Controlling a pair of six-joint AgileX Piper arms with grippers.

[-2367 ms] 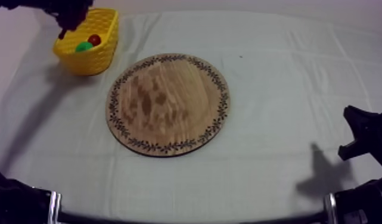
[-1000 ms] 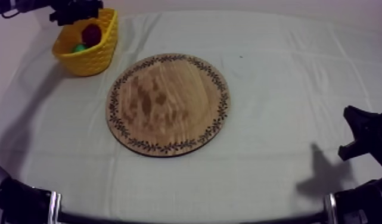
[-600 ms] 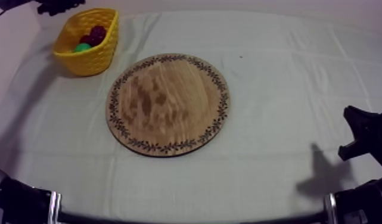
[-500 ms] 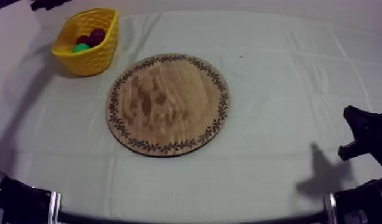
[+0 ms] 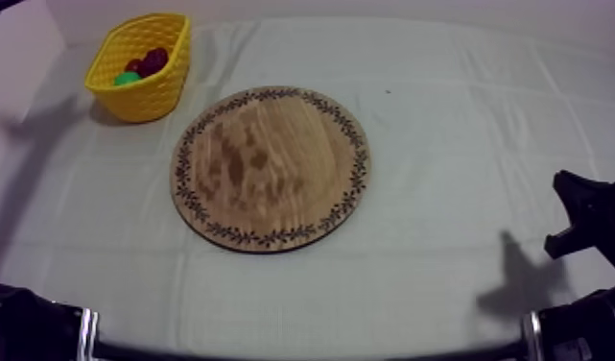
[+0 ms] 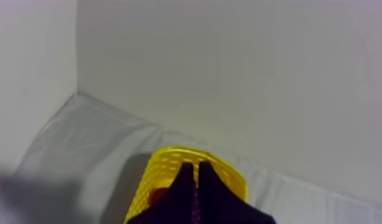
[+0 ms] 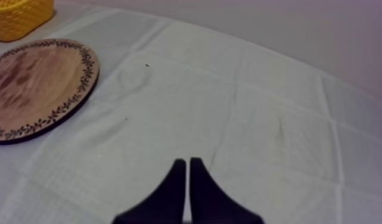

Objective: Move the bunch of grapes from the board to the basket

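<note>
inspecting from above, the bunch of grapes (image 5: 153, 60) is found inside the yellow basket (image 5: 157, 96) at the far left of the cloth (image 5: 445, 115), lying beside a green fruit (image 5: 127, 78). whether anything lies under it cannot be told. the wooden board (image 5: 271, 168) at the centre is found bare and apart from the basket.

the left gripper (image 6: 195, 170) is seen raised over the basket, its two fingers pressed together as a narrow wedge with nothing between them. the right gripper (image 7: 188, 164) is seen at the near right over bare cloth, likewise closed on nothing and well apart from the board.

the placing is judged done, and the step in hand is taken to be the clearing of the left arm from the basket. for this to be done well, height should be gained before any sideways travel, so that the basket's rim is not clipped. the basket is judged light and easily shoved or tipped. the grapes sit below the rim, but a knock could spill them. the fingers are best left closed, so that the woven wall is not snagged. no action is judged necessary from the right arm.
</note>
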